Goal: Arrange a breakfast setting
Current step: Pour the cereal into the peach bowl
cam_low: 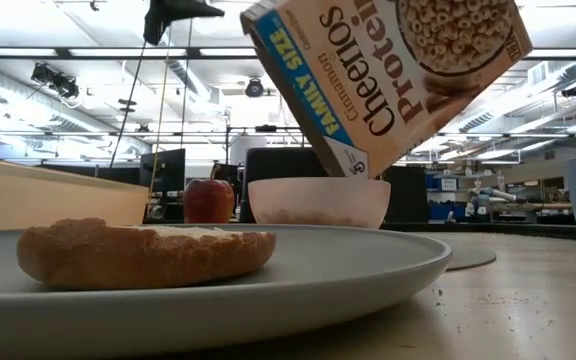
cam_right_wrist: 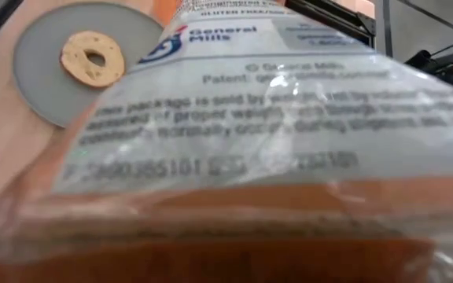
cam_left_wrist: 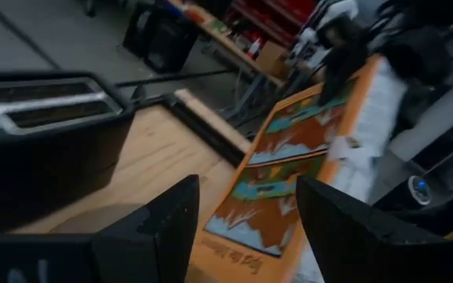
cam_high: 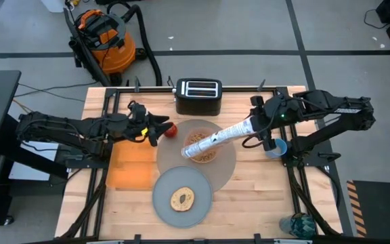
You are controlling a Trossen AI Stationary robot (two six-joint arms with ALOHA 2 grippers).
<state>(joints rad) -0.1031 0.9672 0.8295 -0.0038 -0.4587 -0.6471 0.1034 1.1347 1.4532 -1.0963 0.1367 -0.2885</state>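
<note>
- Far left on the tabletop (cam_high: pixel 263 196), your orange container stands, nothing in it yet.
- Your left hand (cam_high: pixel 156 129) hovers by the red apple (cam_high: pixel 170 130), fingers (cam_left_wrist: pixel 156 228) spread apart, nothing held.
- In front sits the grey-blue plate (cam_high: pixel 164 203) with the round toast (cam_high: pixel 182 198) on it, overlapping the grey placemat (cam_high: pixel 225 173).
- Middle: the pink bowl (cam_low: pixel 318 203) sits on the placemat, and the cereal box (cam_high: pixel 221 138) is tipped over it, long axis running from the right hand down-left, mouth pointing into the bowl.
- Keep that mouth over the bowl's centre and tilt gently, I'd say, so nothing spills over the rim.
- Your right hand (cam_high: pixel 254 124) is clamped on the box's raised end; the blue cup (cam_high: pixel 278 148) waits beside the arm.
</note>
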